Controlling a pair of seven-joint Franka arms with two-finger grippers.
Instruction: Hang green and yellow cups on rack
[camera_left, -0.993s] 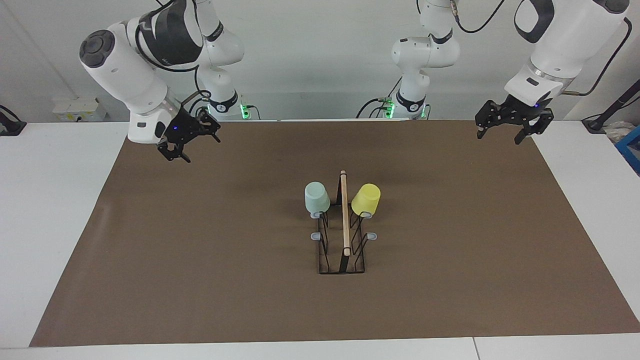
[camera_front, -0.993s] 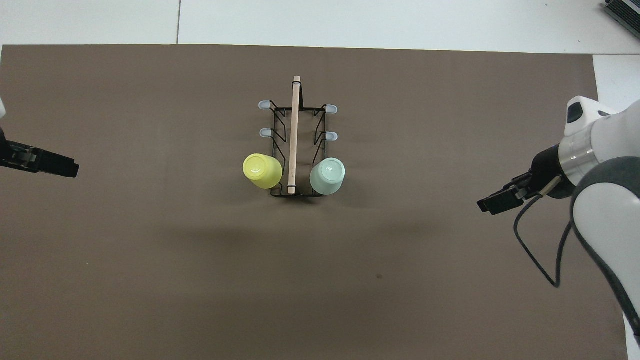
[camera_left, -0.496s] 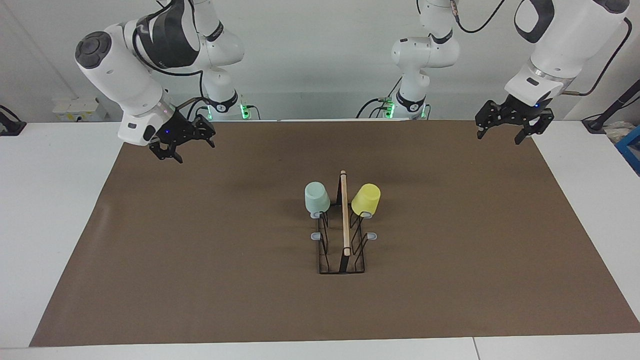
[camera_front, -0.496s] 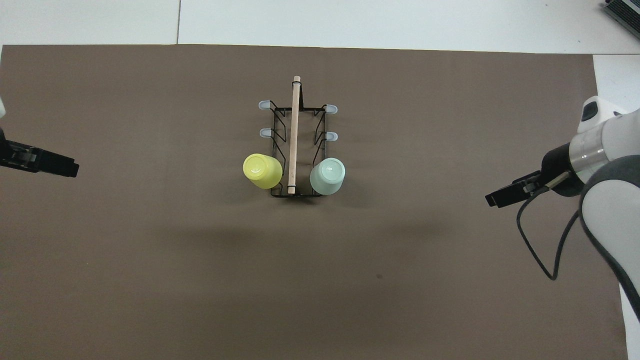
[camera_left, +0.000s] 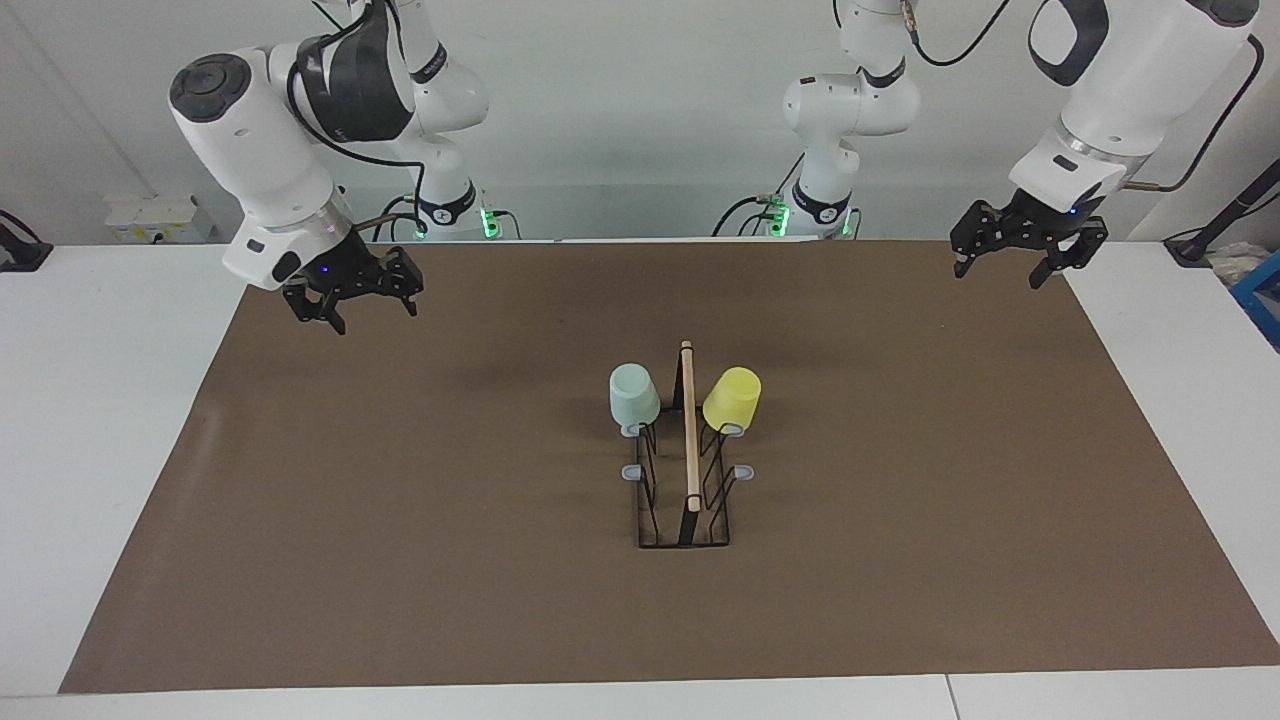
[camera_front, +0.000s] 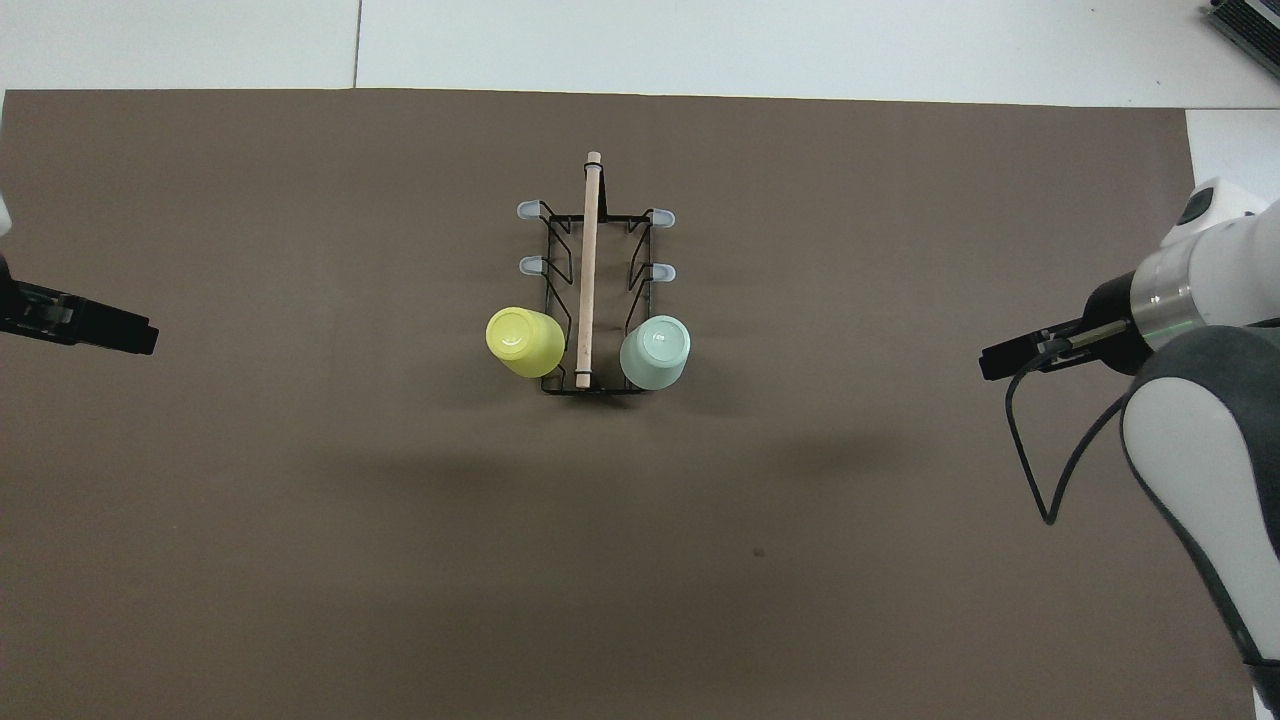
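Up at the frame's top corners we see both black two-finger grippers, left gripper (camera_left: 1002, 266) and right gripper (camera_left: 366, 310), hovering empty, fingers spread. Mid-frame, the pale mint green cup (camera_left: 633, 395) and bright yellow cup (camera_left: 731, 398) hang upturned on the black wire rack (camera_left: 686, 500).

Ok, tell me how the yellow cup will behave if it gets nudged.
The yellow cup looks like thin plastic, so probably light. It hangs upside down and tilted on a prong of the rack, so a sideways nudge would likely rock it, and an upward one could lift it off.
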